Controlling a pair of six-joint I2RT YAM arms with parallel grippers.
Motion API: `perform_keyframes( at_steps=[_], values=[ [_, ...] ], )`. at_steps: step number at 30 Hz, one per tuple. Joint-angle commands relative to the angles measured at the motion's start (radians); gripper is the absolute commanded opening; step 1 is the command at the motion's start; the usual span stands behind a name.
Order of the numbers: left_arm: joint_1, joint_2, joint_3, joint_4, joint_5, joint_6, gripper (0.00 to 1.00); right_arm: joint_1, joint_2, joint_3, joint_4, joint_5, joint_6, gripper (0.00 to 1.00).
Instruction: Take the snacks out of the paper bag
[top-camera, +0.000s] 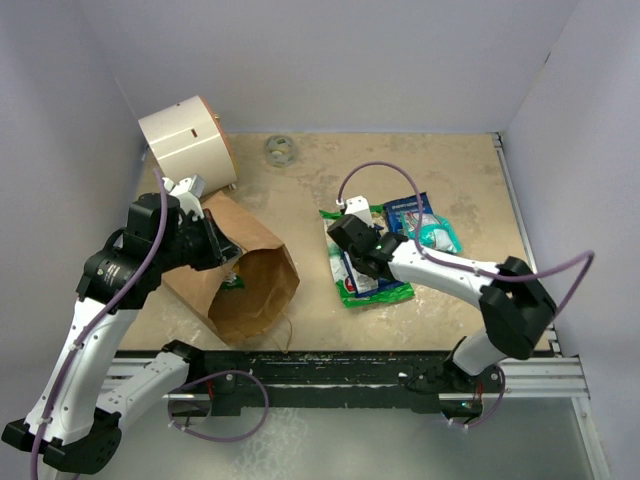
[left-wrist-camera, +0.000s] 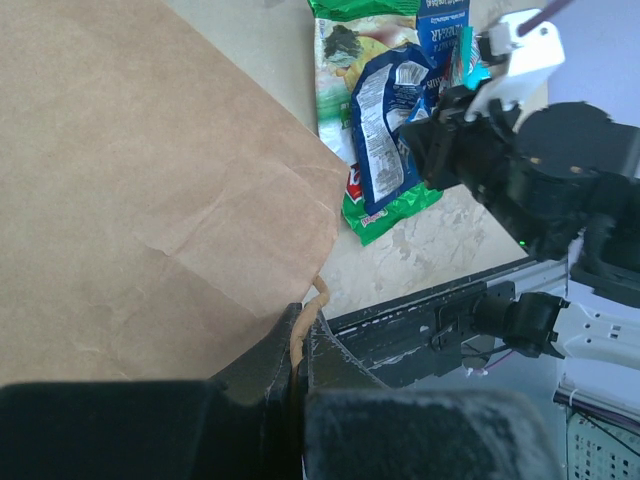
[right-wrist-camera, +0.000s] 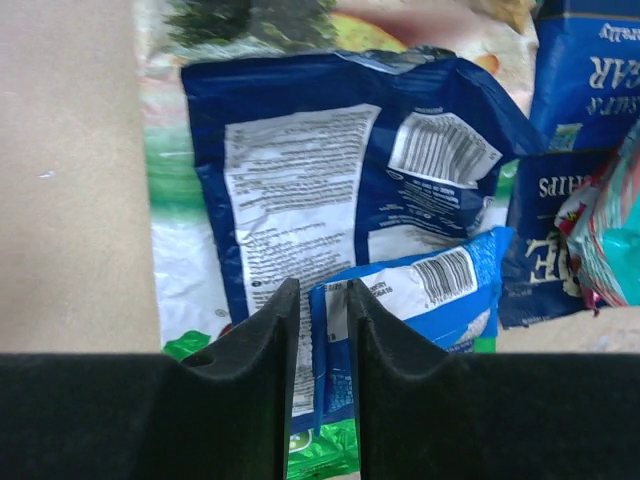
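left gripper (left-wrist-camera: 300, 335) pinches the paper bag's (left-wrist-camera: 150, 200) twine handle (left-wrist-camera: 318, 295) tight. right gripper (right-wrist-camera: 322, 310), fingers narrowly apart, hovers over the blue packet (right-wrist-camera: 300, 170), three o'clock of the bag.

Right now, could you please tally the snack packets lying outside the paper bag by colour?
Dark blue packets: 2
Light blue packet: 1
Green-and-white packet: 1
Teal packet: 1
Total: 5
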Motion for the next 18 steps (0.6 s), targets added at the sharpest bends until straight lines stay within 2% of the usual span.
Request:
perform_keyframes(
  at_steps=[1, 7, 10, 13, 18],
  values=[
    [0.0, -0.009, 0.038, 0.012, -0.013, -0.005, 0.0, 0.002, -0.048, 0.052, 0.106, -0.099, -0.053, 0.34],
    [-0.001, -0.006, 0.052, 0.03, -0.032, 0.0, 0.0, 0.002, -0.167, 0.023, 0.105, -0.156, -0.122, 0.68],
    [-0.001, -0.015, 0.054, 0.038, -0.042, 0.008, 0.0, 0.001, -0.23, 0.012, 0.106, -0.249, -0.226, 0.97],
    [-0.001, -0.031, 0.052, 0.036, -0.06, 0.01, 0.0, 0.006, -0.317, -0.064, 0.216, -0.36, -0.367, 1.0],
    [-0.001, -0.054, 0.057, 0.031, -0.09, 0.013, 0.0, 0.062, -0.456, -0.212, 0.486, -0.744, -0.582, 0.99]
  ],
)
